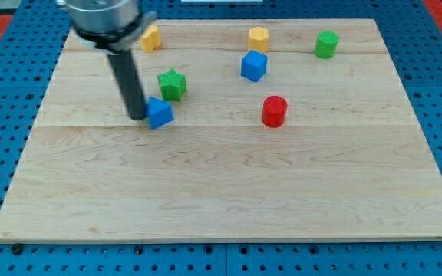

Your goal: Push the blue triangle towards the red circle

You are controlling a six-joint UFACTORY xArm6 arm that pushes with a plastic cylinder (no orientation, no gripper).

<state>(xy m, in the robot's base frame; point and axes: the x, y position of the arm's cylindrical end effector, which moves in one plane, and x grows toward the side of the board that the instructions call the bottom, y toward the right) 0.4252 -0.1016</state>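
The blue triangle [160,113] lies on the wooden board left of centre. My tip [138,116] stands right at its left side, touching or nearly touching it. The red circle [275,111] stands to the view's right of the triangle, at about the same height in the view, with open board between them. The rod rises from the tip up to the arm's dark head at the view's top left.
A green star [172,83] sits just above the blue triangle. A blue cube [254,66] is up and left of the red circle. A yellow block [151,37], a yellow hexagon [258,37] and a green block [327,44] line the top edge.
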